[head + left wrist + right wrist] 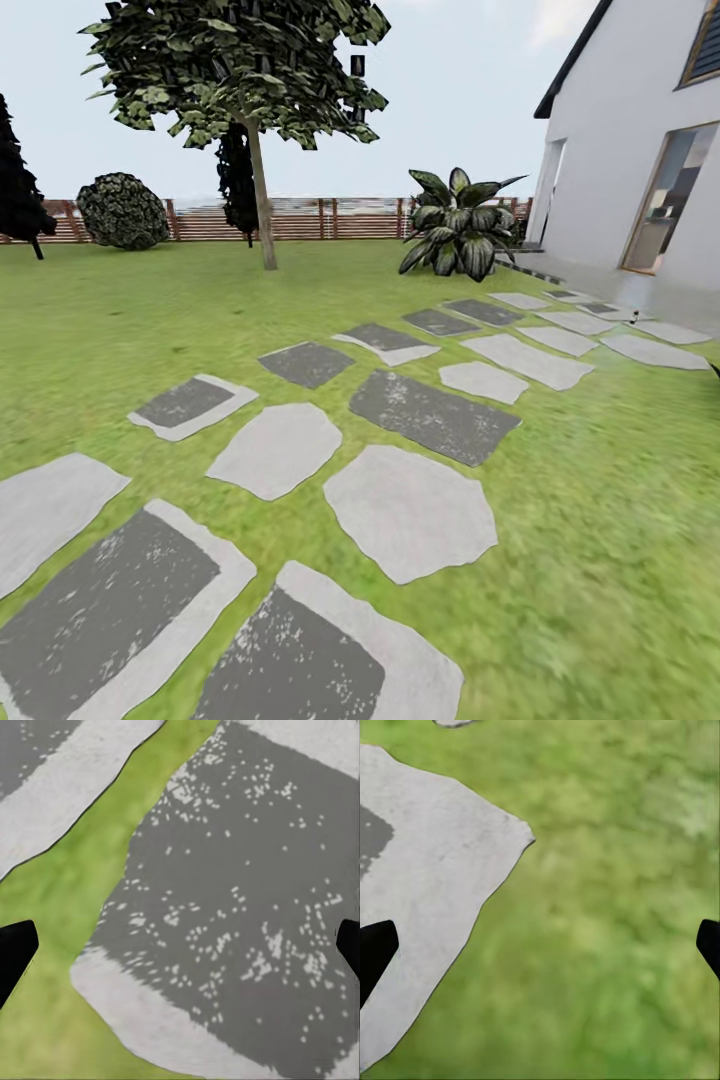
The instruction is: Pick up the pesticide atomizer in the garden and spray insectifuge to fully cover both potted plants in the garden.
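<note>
the lawn (600, 520) is crossed by a path of stone slabs (410, 512) running toward 1 o'clock, past a big leafy plant (460, 225) near the house (640, 140), and no atomizer or small potted plants can be made out here. the left gripper (180, 945) and the right gripper (540, 945) are spread wide and hold nothing, with slab and grass seen between the fingertips. the step in hand is judged to be travel and search, so the base should be driven slowly along the slabs while the fence (300, 218) line and lawn edges are scanned.

This is a garden beside a white house (620, 150): green grass (600, 520), flat stepping stones (410, 512), a tree (245, 80), a wooden fence (300, 218).
</note>
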